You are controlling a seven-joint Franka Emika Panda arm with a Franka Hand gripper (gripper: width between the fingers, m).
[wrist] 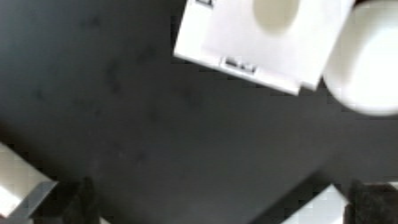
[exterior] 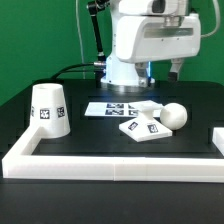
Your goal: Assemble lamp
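The arm [exterior: 150, 35] is glossy white, built of chunky rounded housings with grey shading and darker parts at the joints. A thin black cable [exterior: 95, 30] runs beside it. In the wrist view, the fingers [wrist: 48, 200] show as dark, blurred bars.

Your exterior view sits just above the black table [exterior: 90, 135], facing across the white border rail [exterior: 110, 165] toward the arm [exterior: 150, 40] and the green backdrop [exterior: 40, 40]. Your wrist view faces down, close over the tabletop and blurred. Both views catch the square base [exterior: 143, 127] [wrist: 249, 40] and the bulb [exterior: 175, 115] [wrist: 365, 75].
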